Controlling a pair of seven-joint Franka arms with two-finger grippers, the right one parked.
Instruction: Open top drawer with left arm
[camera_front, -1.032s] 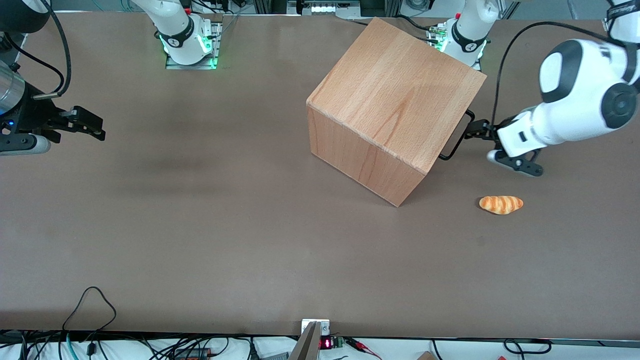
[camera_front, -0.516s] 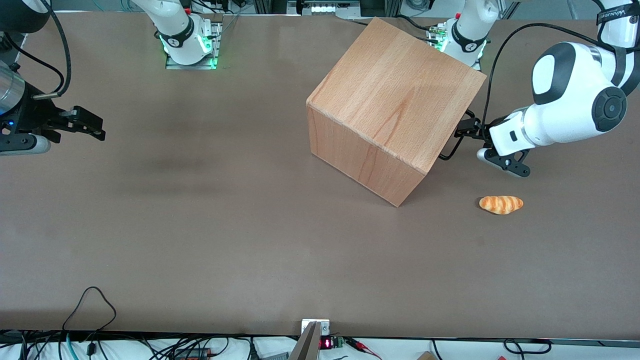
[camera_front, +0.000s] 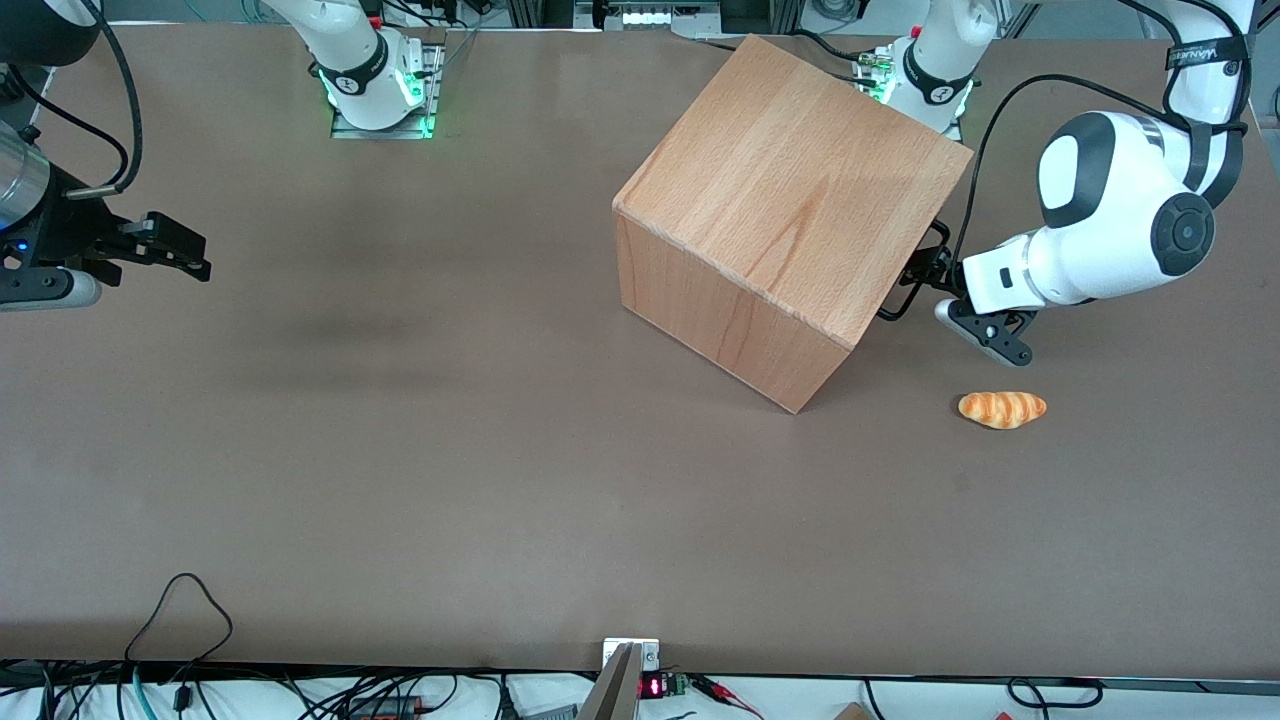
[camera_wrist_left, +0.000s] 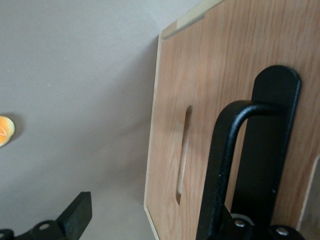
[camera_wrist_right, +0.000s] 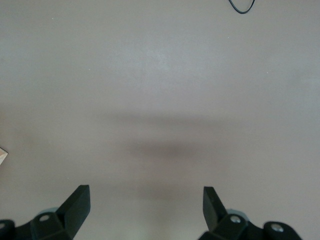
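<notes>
Your left arm (camera_front: 1110, 225) is reaching in low from the working arm's end of the bench (camera_front: 400, 450), and its end effector (camera_front: 925, 275) is sitting right at the black wire handle (camera_front: 905, 290) on the drawer face of the big wooden box (camera_front: 790, 200). The box is resting toward that same end of the bench, turned at an angle so the handle side is facing your arm.

From the wrist camera you are looking straight down the front of the top drawer (camera_wrist_left: 210, 125): the handle bar (camera_wrist_left: 225, 165) is running up from one finger and curving into its black mounting plate, while the other finger (camera_wrist_left: 75, 220) is standing well clear of it, so the end effector is spread apart with the bar lying against one finger only. The drawer is sitting flush in the box.

A small toy croissant (camera_front: 1002, 408) is lying on the bench near the end effector, nearer the front camera than it.
</notes>
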